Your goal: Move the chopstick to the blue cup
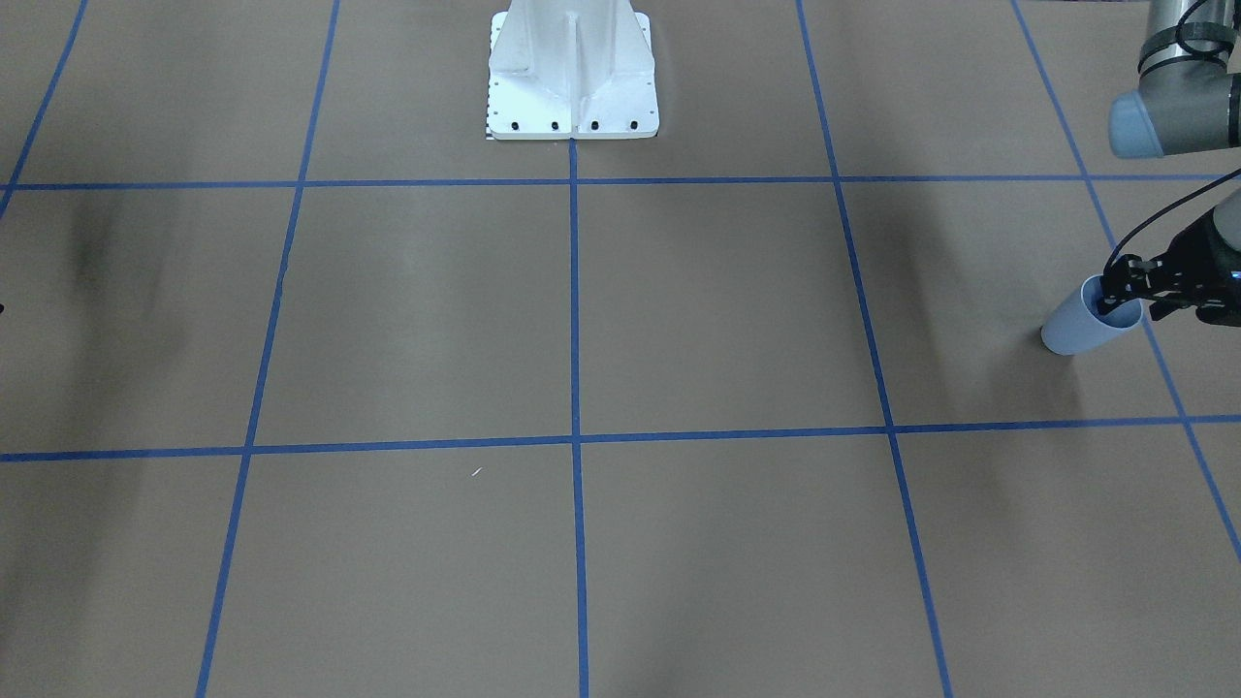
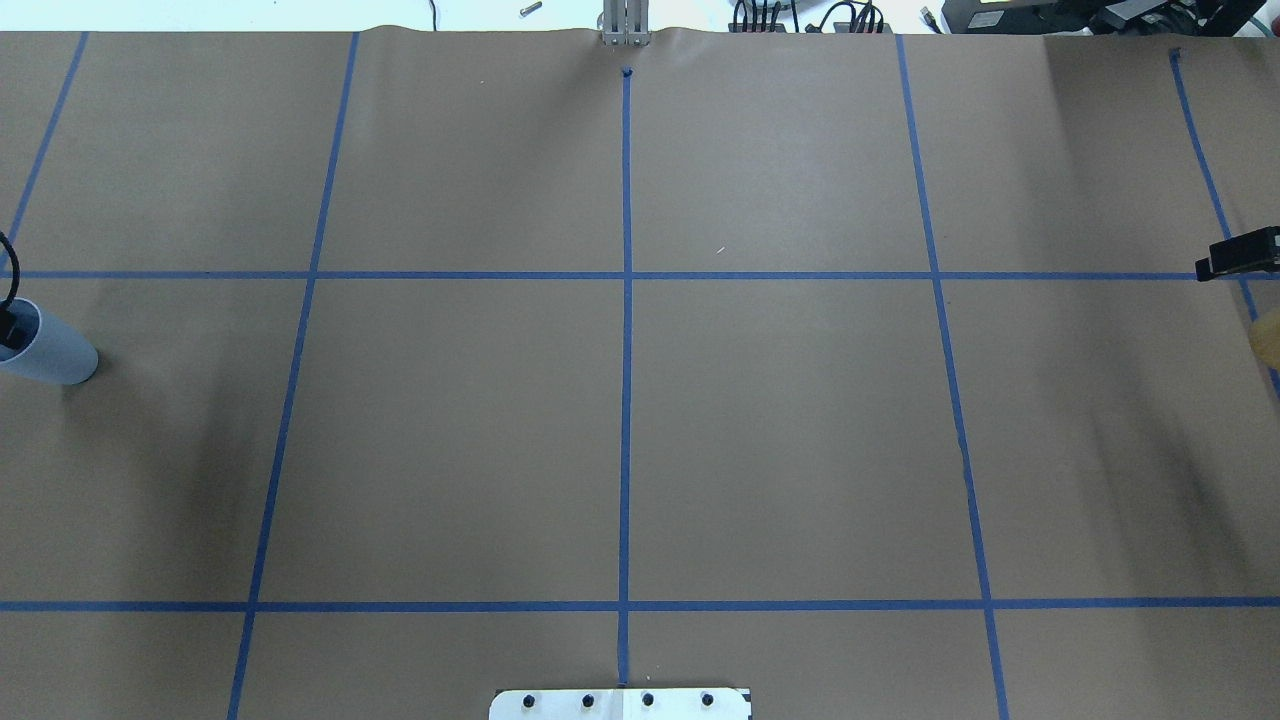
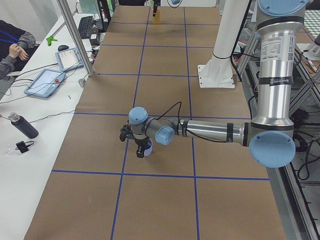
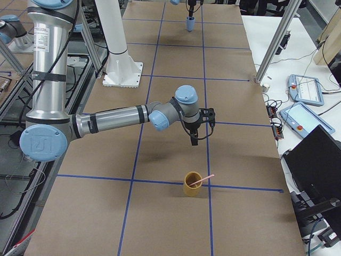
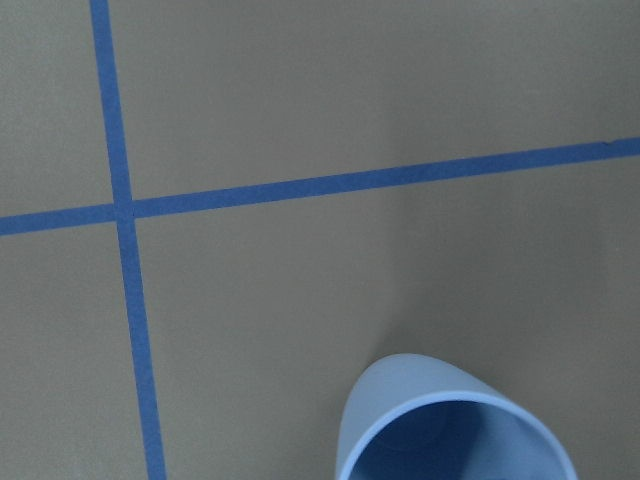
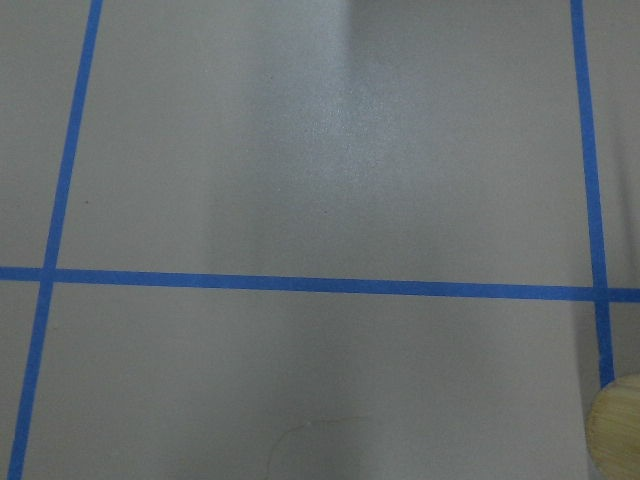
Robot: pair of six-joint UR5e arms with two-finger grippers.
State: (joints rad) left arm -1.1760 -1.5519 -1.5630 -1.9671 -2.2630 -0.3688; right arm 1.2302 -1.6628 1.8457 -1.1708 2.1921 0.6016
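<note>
Left tool (image 1: 1117,291) at blue cup (image 1: 1071,332) rim, opening unclear

The left end effector (image 1: 1113,297) has its fingertips lost at the blue cup's (image 1: 1081,330) mouth, so how its jaws stand cannot be told, and its body runs off the front-facing view's right edge. Overhead, the cup is cropped at the left edge. The right end effector (image 2: 1214,264) is cropped at the right, its jaws unreadable. The chopstick's (image 4: 202,181) lower end is hidden inside a tan cup (image 4: 192,188).
</note>
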